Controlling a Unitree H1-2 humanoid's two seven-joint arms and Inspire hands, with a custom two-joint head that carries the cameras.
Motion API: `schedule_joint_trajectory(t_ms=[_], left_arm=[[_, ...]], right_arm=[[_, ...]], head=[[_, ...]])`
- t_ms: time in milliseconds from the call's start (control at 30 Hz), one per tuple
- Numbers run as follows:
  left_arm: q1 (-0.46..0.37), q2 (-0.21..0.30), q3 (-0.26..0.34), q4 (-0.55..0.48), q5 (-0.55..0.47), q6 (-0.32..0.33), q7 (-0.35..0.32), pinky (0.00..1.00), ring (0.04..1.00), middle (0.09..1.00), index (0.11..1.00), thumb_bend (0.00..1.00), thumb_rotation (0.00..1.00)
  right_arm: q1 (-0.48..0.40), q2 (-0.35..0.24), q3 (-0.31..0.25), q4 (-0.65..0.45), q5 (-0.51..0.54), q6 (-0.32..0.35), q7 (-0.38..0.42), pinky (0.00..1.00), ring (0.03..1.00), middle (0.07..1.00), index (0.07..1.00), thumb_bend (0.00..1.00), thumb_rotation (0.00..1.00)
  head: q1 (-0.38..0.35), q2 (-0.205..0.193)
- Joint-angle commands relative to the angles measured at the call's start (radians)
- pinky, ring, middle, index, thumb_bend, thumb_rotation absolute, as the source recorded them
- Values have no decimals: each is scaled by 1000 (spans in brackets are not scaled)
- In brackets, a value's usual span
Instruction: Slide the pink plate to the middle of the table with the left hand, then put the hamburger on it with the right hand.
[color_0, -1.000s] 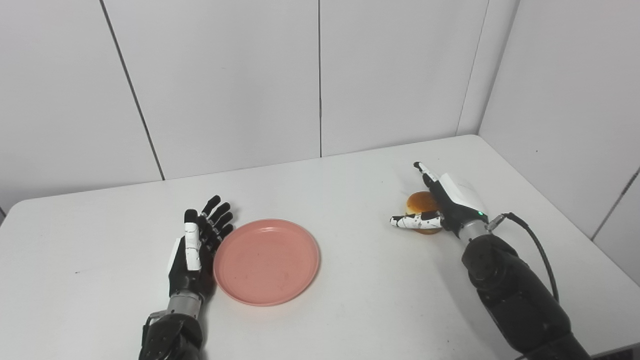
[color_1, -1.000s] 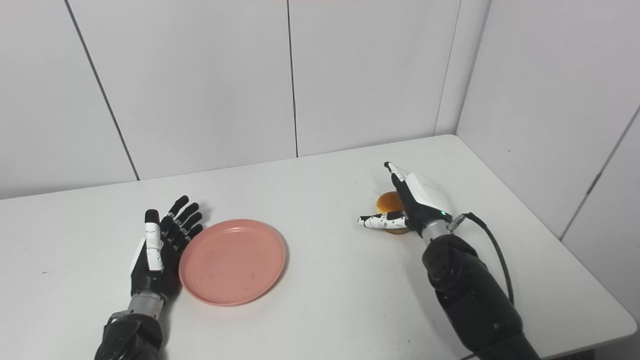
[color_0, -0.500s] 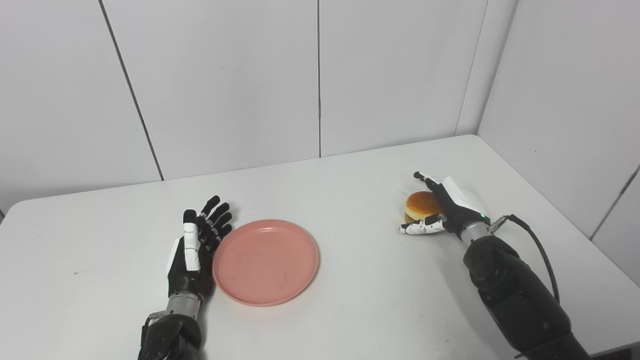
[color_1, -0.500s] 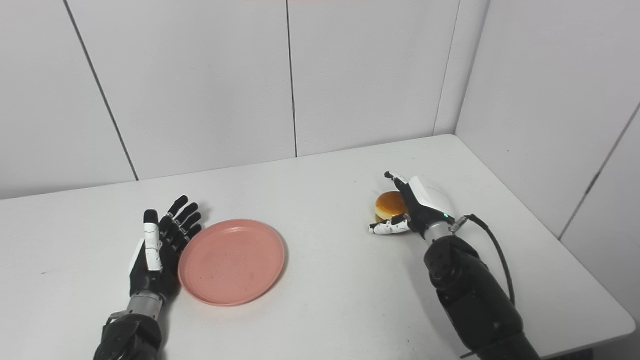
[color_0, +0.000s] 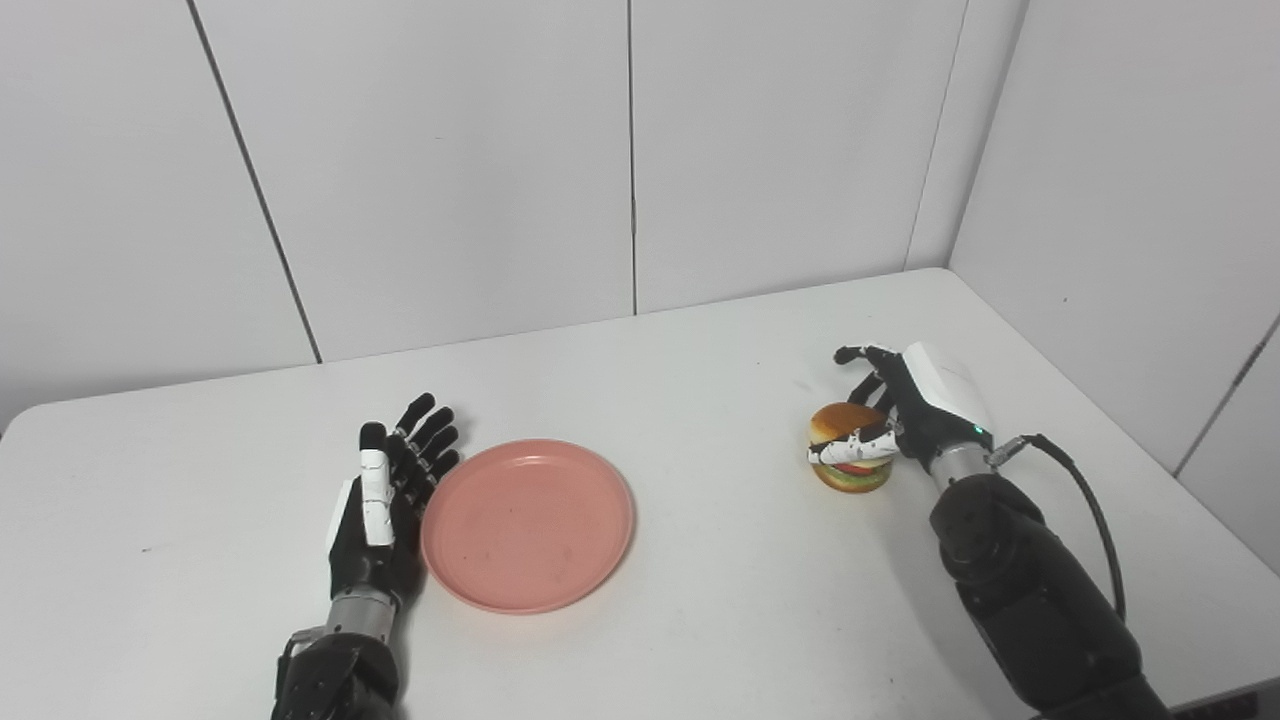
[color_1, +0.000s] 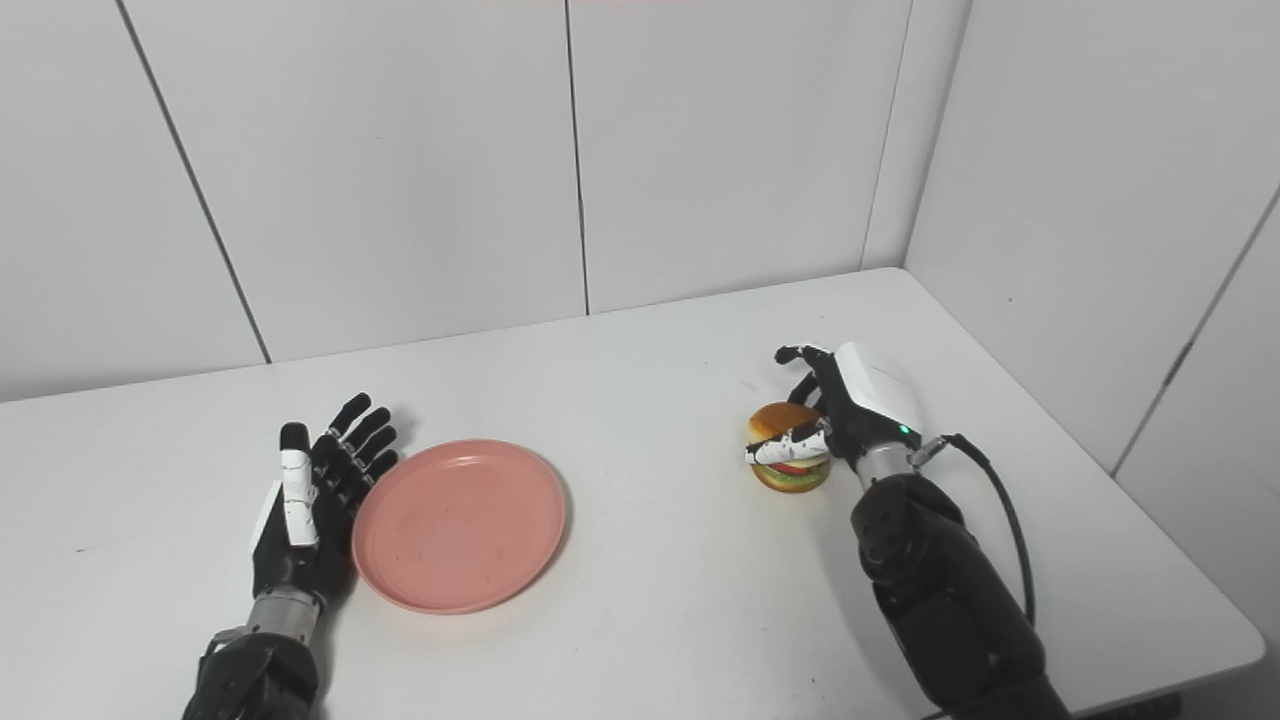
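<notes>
The pink plate (color_0: 527, 525) lies flat on the white table (color_0: 690, 400), left of the middle. My left hand (color_0: 385, 495) is open, fingers straight, resting edge-on against the plate's left rim. The hamburger (color_0: 843, 420), with a brown bun and red and green layers, is at the right of the table. My right hand (color_0: 915, 405) is closed on it, thumb across its front and fingers curled behind the bun. I cannot tell whether the hamburger rests on the table or is just off it. The same scene shows in the right eye view, with the hamburger (color_1: 781, 418) right of the plate (color_1: 458, 525).
White wall panels stand behind the table and along its right side. The table's right edge (color_0: 1130, 400) runs close behind my right arm. A black cable (color_0: 1085, 500) loops from my right wrist.
My right hand's fingers and thumb have closed around the hamburger, from spread open a second ago. The left hand and the plate have not moved. The camera has shifted slightly.
</notes>
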Motion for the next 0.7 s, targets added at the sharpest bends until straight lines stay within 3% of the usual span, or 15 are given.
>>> schedule_joint_trajectory(t_ms=[0,233,267,367,533,667], left_arm=[[27,5,2,8,-16,-11,-15,911,900,879,859,909,1000],[29,6,-1,4,-11,-16,-13,906,896,875,855,909,1000],[28,6,0,5,-12,-18,-14,905,896,874,854,912,1000],[27,4,1,8,-14,-18,-13,904,898,877,853,921,1000],[28,2,1,3,-13,-15,-10,908,896,876,851,907,1000],[28,2,-1,1,-14,-11,-12,908,898,879,853,906,1000]], right_arm=[[-25,-16,-13,-35,3,-35,-30,142,218,470,647,544,0],[-24,-18,-2,-43,-7,-24,-28,239,357,480,608,542,0],[-24,-18,0,-43,-8,-25,-28,259,380,448,565,523,0],[-23,-18,2,-42,-9,-28,-32,256,370,459,511,517,0],[-21,-10,5,-49,-11,-42,-53,331,423,454,534,513,0],[-18,2,3,-83,-14,-42,-64,302,392,441,541,511,0]], head=[[1,-1],[3,2],[3,2],[3,4],[6,4],[8,5]])
